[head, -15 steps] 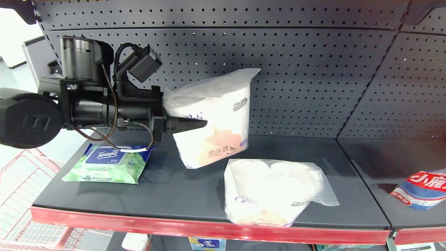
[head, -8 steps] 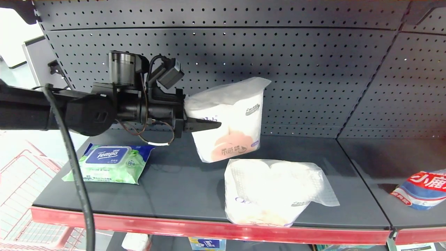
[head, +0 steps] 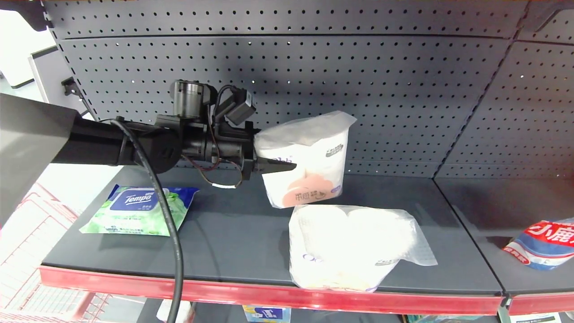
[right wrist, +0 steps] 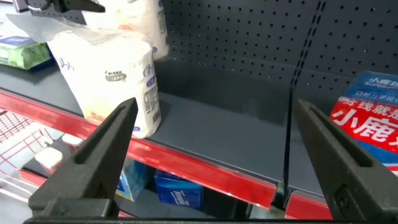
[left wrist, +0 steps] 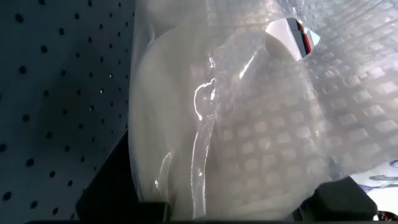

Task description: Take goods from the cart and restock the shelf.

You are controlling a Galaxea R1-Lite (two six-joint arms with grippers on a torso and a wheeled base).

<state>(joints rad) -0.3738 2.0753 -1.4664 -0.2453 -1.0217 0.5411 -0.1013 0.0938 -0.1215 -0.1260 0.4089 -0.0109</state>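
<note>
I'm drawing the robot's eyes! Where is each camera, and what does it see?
Head: on the head, facing forward and down at the shelf; the left gripper holds a tissue pack.
Left wrist: on the left arm, close against that pack, fingers showing.
Right wrist: on the right arm, facing the shelf past the open right gripper.
Shared: head and right wrist see the front pack.

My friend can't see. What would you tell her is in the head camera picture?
The robot's left gripper holds a white paper-roll pack over the back of a dark shelf. A second white pack lies nearer the shelf's front edge, with a green wet-wipes pack at the left and a blue-and-red bag at the right.
</note>
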